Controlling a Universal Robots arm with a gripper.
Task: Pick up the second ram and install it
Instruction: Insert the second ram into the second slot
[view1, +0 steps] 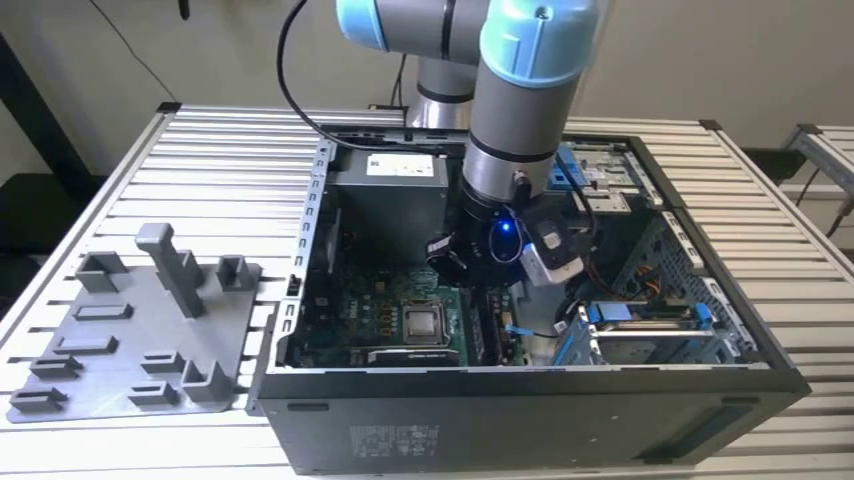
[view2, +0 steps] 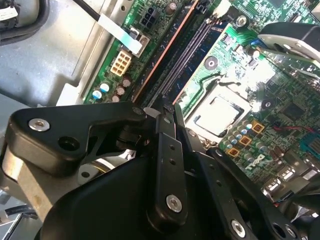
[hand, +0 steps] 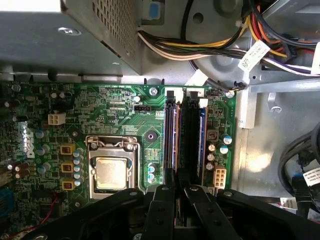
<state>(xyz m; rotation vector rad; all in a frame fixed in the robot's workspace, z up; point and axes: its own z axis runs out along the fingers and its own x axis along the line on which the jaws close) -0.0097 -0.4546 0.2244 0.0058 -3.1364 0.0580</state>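
**Arm over the open PC case: memory stick in the slots**

Exterior view: one robot arm (view1: 514, 120) reaches down into one open computer case (view1: 534, 385) on a slatted table (view1: 200, 160). One grey holder plate (view1: 134, 345) lies at the exterior view's left, beside the case. Gripper (hand: 180, 192) sits low over the motherboard (hand: 115, 110), w/ one processor socket (hand: 111, 170) next to the slot bank. Second ram (hand: 189, 137): long, thin, dark strip, standing on edge in a slot, running away from the fingertips. Fingers (hand: 199, 200) are close together w/ the strip's near end between them; whether they clamp it, cannot tell. Two dark upright strips show in the slot bank, approx. parallel.
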